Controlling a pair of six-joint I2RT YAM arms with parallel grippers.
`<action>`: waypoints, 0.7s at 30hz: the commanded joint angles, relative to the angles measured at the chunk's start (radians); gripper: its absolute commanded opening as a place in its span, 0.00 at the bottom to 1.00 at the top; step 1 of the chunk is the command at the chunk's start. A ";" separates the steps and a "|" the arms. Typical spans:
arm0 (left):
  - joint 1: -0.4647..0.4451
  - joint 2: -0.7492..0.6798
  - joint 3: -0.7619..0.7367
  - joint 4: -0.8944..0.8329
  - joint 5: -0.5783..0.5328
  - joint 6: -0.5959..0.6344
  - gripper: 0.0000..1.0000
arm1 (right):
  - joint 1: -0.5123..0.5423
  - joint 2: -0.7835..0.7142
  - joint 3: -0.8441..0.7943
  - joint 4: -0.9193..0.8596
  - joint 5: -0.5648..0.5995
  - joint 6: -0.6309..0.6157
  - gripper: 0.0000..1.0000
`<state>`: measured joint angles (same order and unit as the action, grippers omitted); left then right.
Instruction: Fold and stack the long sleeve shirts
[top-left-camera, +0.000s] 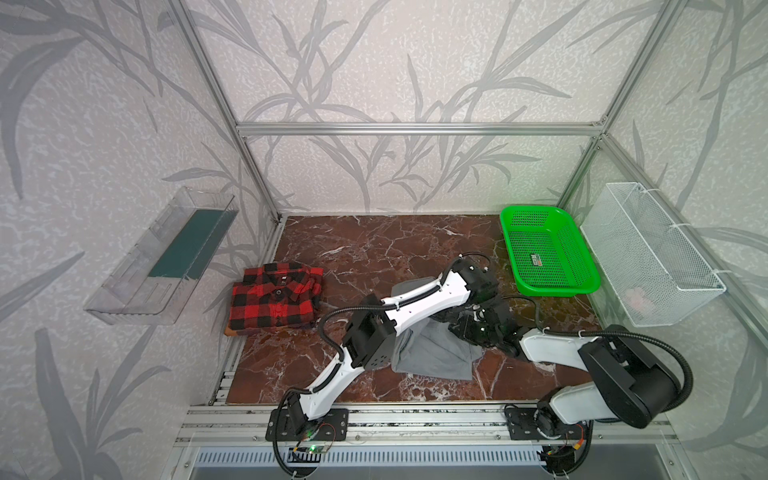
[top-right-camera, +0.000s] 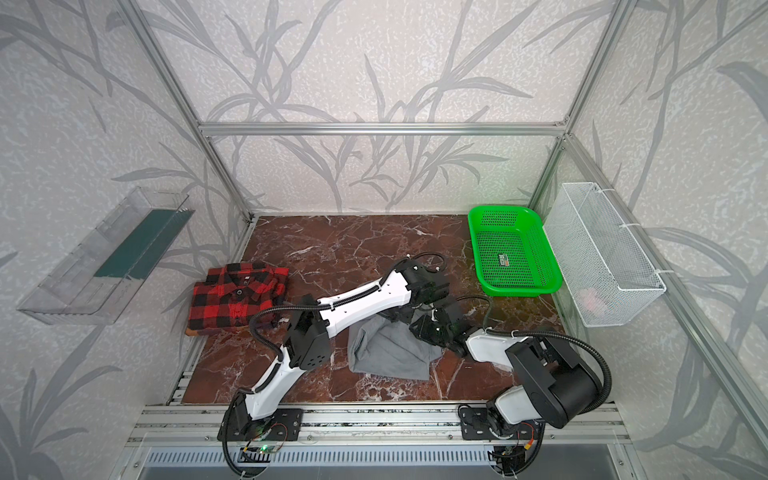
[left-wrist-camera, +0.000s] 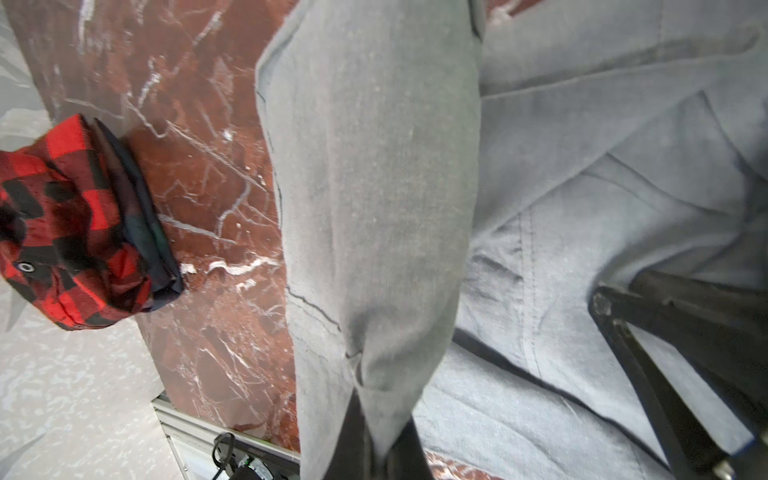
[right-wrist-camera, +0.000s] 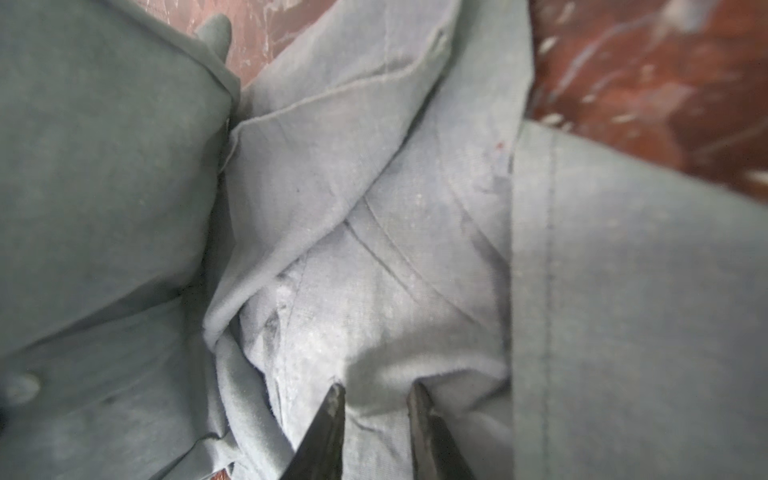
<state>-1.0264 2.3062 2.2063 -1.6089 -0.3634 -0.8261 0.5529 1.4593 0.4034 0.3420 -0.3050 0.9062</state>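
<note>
Two arms rise from the near rail and meet over the grey shirt (top-left-camera: 432, 353), which lies crumpled on the front middle of the marble table (top-left-camera: 374, 249). The left gripper (left-wrist-camera: 376, 440) is clamped tight on a fold of it, and in the left wrist view the cloth stands up from between its fingers. The right gripper (right-wrist-camera: 376, 399) has its tips a little apart, pressed into the same shirt with a ridge of fabric between them; I cannot tell whether it grips. In both top views the fingers are lost among the black wrist parts, and only the wrist views show them.

Farther back on the left lies a stack of folded shirts, the plaid shirt (top-left-camera: 272, 301) on top, folded flat with its collar toward the back, apart from the grey one. Its white collar tag is too small to read. At the far right stands one green basket (top-left-camera: 557, 289) with a sticker (top-left-camera: 537, 261) inside, also unreadable. One wire basket (top-left-camera: 648, 253) hangs on the right wall and one clear bin (top-left-camera: 158, 266) on the left.
</note>
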 joint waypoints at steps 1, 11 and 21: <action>0.034 -0.081 -0.050 -0.133 -0.059 0.010 0.03 | 0.034 0.057 -0.007 -0.062 0.100 0.070 0.28; 0.087 -0.225 -0.222 -0.001 -0.006 0.049 0.02 | 0.140 0.221 0.067 0.093 0.144 0.186 0.26; 0.088 -0.270 -0.264 0.072 0.052 0.033 0.02 | 0.219 0.263 0.109 0.134 0.223 0.224 0.25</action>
<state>-0.9356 2.0804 1.9579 -1.5471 -0.3267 -0.7792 0.7647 1.7256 0.5499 0.6102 -0.1307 1.1233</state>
